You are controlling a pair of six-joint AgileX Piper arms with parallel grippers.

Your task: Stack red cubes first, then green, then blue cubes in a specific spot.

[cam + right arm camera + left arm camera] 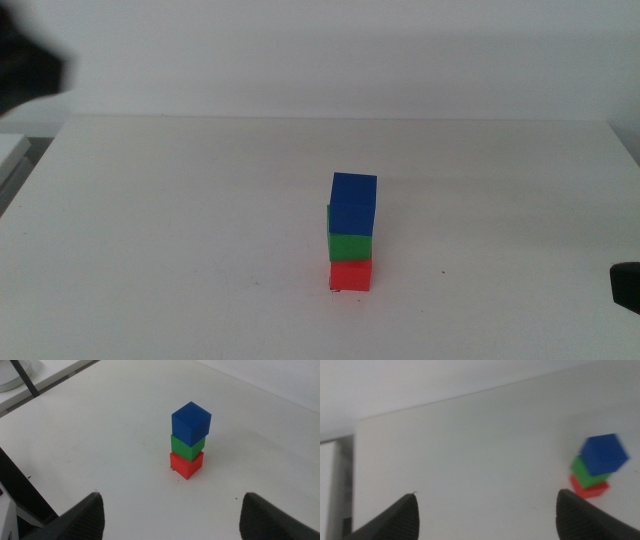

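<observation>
Since matte blue cube (354,202) tops green cube (350,246) on red cube (350,275), I judge stack done; left gripper (487,515) and right gripper (172,515) spread wide, empty.

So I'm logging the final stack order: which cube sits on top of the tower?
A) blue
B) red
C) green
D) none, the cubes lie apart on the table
A: the blue cube tops the green cube, which rests on the red cube; both grippers, left and right, are open and clear of the stack.
</observation>
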